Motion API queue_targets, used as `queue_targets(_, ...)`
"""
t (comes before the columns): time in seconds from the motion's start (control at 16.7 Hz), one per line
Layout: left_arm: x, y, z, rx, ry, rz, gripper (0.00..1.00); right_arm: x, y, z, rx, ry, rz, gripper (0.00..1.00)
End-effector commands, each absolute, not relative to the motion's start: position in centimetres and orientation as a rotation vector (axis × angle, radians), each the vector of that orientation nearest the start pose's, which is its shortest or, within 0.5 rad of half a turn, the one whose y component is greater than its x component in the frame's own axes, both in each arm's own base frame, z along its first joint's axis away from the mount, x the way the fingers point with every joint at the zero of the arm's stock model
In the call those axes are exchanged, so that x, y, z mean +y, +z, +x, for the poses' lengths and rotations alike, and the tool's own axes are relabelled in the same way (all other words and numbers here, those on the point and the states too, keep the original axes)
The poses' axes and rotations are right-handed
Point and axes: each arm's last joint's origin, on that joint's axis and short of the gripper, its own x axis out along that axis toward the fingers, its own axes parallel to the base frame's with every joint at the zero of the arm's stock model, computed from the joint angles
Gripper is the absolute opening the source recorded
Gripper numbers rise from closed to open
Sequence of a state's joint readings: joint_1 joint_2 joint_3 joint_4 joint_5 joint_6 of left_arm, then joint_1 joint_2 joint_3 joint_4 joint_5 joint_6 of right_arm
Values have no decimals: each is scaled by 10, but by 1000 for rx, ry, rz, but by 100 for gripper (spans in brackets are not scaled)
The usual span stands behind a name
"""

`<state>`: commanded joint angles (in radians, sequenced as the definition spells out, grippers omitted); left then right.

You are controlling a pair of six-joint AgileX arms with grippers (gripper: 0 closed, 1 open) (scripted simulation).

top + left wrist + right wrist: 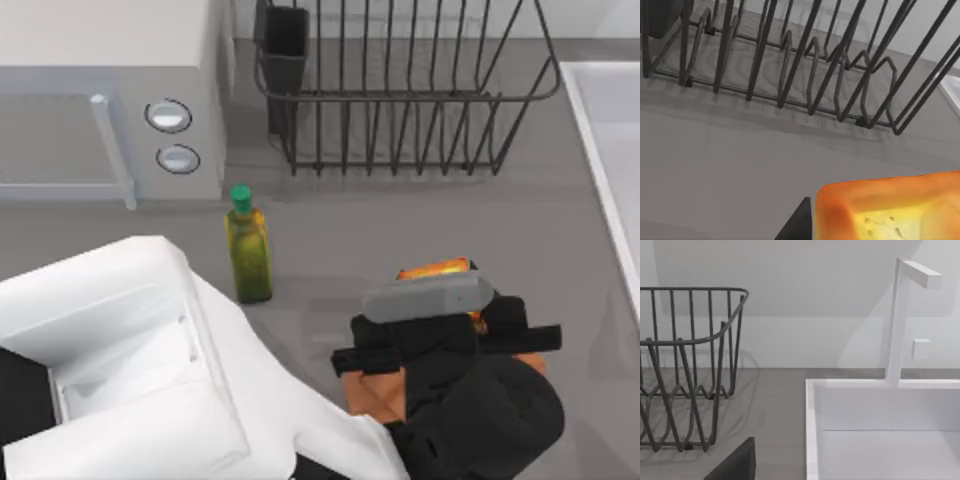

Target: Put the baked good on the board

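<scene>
Baked good (890,210) close before left wrist camera, dish rack (805,65) beyond.

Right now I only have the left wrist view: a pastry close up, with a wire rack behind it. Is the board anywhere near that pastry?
Observer: Yes. In the top view the left gripper hangs over the board, and the baked good shows just beyond it, toward the dish rack.
Operator: Anything standing close by?
Observer: A green-capped bottle stands upright to the left of the gripper, apart from it, in front of the microwave.
</scene>
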<state>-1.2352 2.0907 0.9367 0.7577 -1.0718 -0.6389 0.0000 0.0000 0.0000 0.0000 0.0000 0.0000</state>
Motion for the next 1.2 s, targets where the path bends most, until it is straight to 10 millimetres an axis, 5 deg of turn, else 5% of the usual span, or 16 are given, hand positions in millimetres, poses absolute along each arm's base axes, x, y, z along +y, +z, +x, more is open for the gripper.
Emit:
queue_targets(0.42,-354,50,137,293,-139,4,0,-1,160,106,0,0,0,100)
queue_targets(0.72,-353,46,136,299,-142,24,0,-1,160,106,0,0,0,100)
queue_targets(1.2,-353,46,136,299,-142,24,60,-1,160,106,0,0,0,100)
